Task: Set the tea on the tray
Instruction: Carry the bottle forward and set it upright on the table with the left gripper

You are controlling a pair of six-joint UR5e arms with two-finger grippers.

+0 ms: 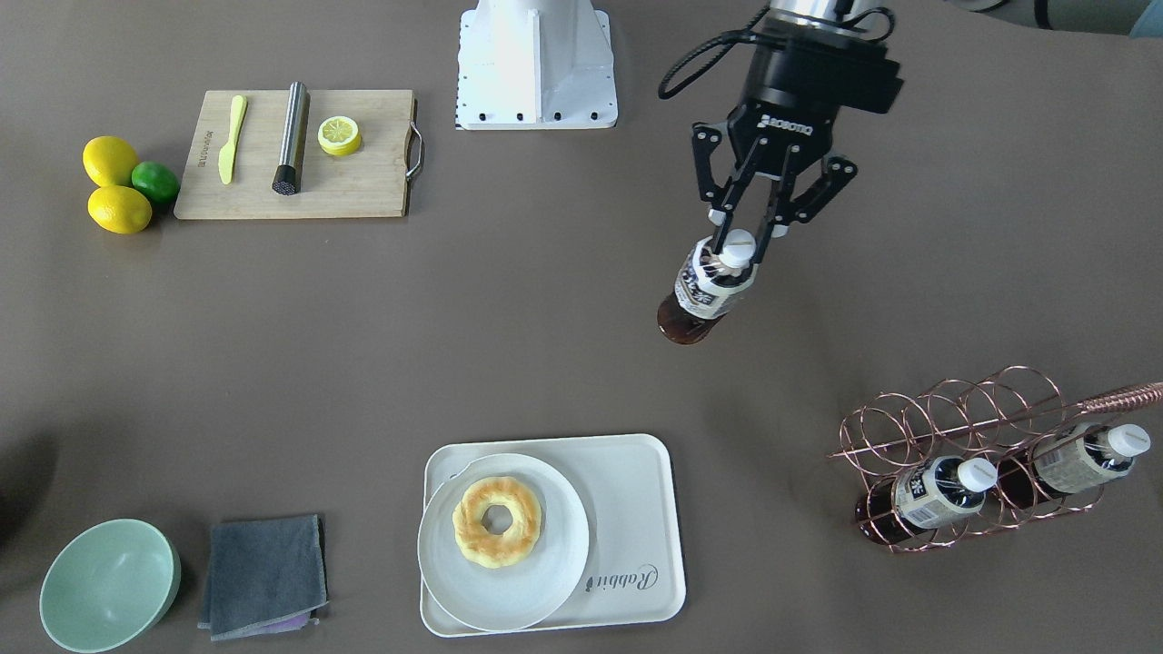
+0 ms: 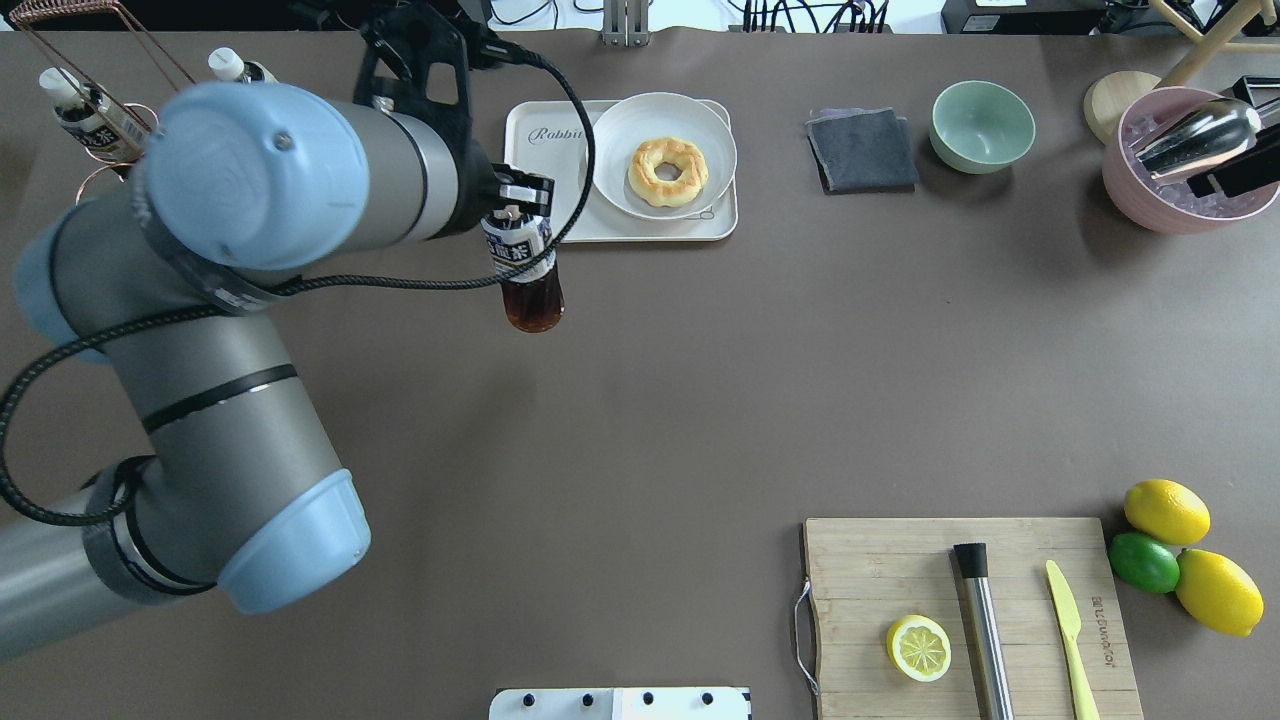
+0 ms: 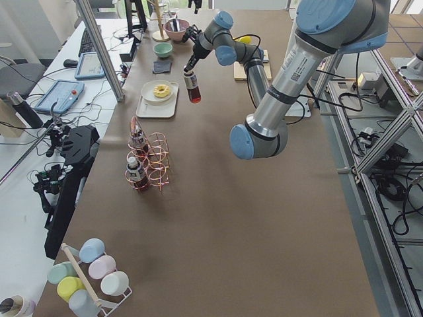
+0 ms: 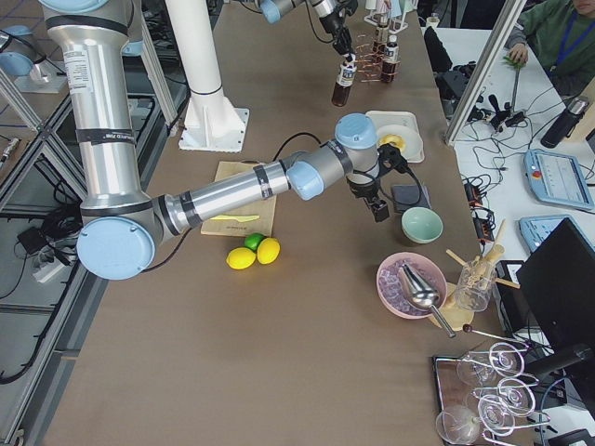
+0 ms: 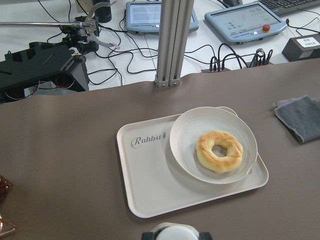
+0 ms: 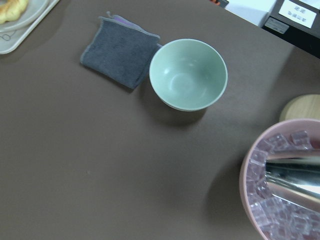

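Beneath left gripper (image 1: 738, 238), white-capped tea (image 1: 701, 292), dark brown

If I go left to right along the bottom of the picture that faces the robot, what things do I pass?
Green bowl → grey cloth → tray → wire rack

The small clear plastic bottle of dark brown tea (image 1: 704, 295), with a white cap and a beige-and-dark label, hangs roughly upright above the table, its cap pinched in the left gripper (image 1: 740, 241). It is apart from the off-white rectangular plastic tray (image 1: 636, 509), on that tray's robot-facing side. The tray lies flat, its "Rabbit" script end bare.
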